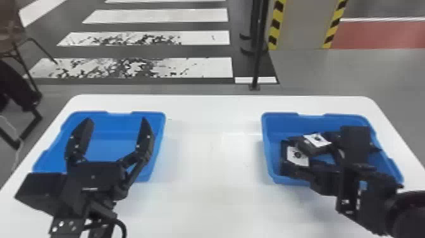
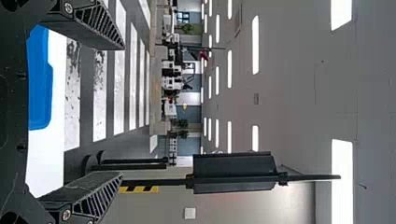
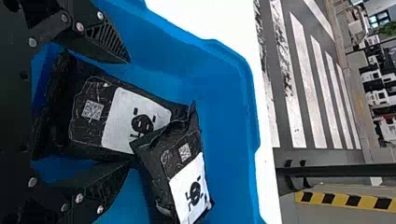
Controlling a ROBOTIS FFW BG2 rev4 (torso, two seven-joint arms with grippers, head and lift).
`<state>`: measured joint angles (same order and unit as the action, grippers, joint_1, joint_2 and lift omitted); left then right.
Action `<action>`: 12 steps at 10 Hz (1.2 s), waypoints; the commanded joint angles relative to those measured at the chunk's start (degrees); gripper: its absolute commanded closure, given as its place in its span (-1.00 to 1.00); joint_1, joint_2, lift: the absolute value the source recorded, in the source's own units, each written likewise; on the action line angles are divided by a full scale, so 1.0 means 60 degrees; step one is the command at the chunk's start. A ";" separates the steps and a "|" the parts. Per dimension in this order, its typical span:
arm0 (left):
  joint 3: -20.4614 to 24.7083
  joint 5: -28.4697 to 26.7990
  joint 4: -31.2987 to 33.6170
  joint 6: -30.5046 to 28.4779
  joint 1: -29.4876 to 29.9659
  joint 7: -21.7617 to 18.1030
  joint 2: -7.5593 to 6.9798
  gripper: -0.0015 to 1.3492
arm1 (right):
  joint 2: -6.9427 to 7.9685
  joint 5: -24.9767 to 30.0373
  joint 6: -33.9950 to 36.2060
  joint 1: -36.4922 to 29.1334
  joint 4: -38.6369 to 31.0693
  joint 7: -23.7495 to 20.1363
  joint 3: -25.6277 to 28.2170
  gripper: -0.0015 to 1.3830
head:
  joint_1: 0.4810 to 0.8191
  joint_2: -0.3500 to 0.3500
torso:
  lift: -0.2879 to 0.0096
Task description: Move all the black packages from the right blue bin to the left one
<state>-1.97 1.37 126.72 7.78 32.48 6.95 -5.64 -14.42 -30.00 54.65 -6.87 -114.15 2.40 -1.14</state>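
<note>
In the head view, my left gripper (image 1: 114,126) stands open over the left blue bin (image 1: 117,113), whose visible floor is bare. My right gripper (image 1: 355,144) is low over the right blue bin (image 1: 278,115). Two black packages with white labels, one package (image 1: 297,157) and another package (image 1: 317,141), lie in that bin. In the right wrist view, my right gripper (image 3: 129,112) has its fingers spread around one black package (image 3: 86,123); the other black package (image 3: 180,163) overlaps its end. The open left gripper (image 2: 123,111) shows nothing between its fingers in the left wrist view.
Both bins stand on a white table (image 1: 212,152), with a wide stretch of tabletop between them. Beyond the far table edge is a black post (image 1: 257,60). A chair (image 1: 19,47) stands on the floor at the left.
</note>
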 commanded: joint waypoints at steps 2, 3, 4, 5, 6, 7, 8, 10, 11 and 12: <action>0.0005 -0.0019 -0.0015 0.0041 0.0000 -0.0001 0.0002 -0.84 | -0.0014 -0.0255 0.0196 0.0114 0.0169 -0.0005 -0.0001 0.13 | 0.27 0.14 | -0.26; 0.0005 -0.0019 -0.0062 0.0181 0.0000 -0.0001 0.0002 -0.84 | -0.0014 -0.0522 0.0196 0.0138 0.0310 -0.0019 -0.0001 0.33 | 0.27 0.15 | -0.26; 0.0024 -0.0076 -0.0203 0.0533 0.0000 -0.0001 0.0002 -0.84 | -0.0014 -0.0655 0.0172 0.0138 0.0333 -0.0019 -0.0001 0.53 | 0.27 0.16 | -0.26; 0.0043 -0.0076 -0.0226 0.0533 0.0000 -0.0001 0.0016 -0.83 | -0.0014 -0.0731 0.0149 0.0138 0.0333 -0.0019 -0.0001 0.54 | 0.27 0.18 | -0.26; 0.0043 -0.0076 -0.0226 0.0603 0.0024 0.0014 0.0016 -0.83 | -0.0014 -0.0750 -0.0015 0.0067 0.0263 -0.0019 -0.0001 0.58 | 0.27 0.19 | -0.26; 0.0062 -0.0076 -0.0250 0.0627 0.0024 -0.0001 0.0016 -0.83 | -0.0029 -0.0769 -0.0461 -0.0073 0.0099 -0.0019 -0.0001 0.60 | 0.27 0.20 | -0.26; 0.0062 -0.0076 -0.0273 0.0744 0.0024 -0.0001 0.0031 -0.83 | -0.0029 -0.0807 -0.0836 -0.0214 -0.0042 -0.0034 0.0018 0.61 | 0.27 0.20 | -0.26; 0.0081 -0.0057 -0.0320 0.0931 0.0024 -0.0001 0.0046 -0.83 | -0.0073 -0.0922 -0.1375 -0.0589 -0.0604 -0.0225 0.0209 0.61 | 0.27 0.21 | -0.26; 0.0062 0.0076 -0.0320 0.1048 0.0024 -0.0001 0.0046 -0.83 | -0.0073 -0.1112 -0.1562 -0.0659 -0.0651 -0.0635 0.0456 0.61 | 0.27 0.22 | -0.26; -0.0090 0.0553 -0.0320 0.1189 0.0024 -0.0001 0.0016 -0.83 | -0.0058 -0.1284 -0.1656 -0.0729 -0.0768 -0.1382 0.0799 0.61 | 0.27 0.22 | -0.26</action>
<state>-2.08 3.35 124.81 14.42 32.63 6.88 -5.45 -14.82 -37.13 45.06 -11.01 -118.36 -5.75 2.56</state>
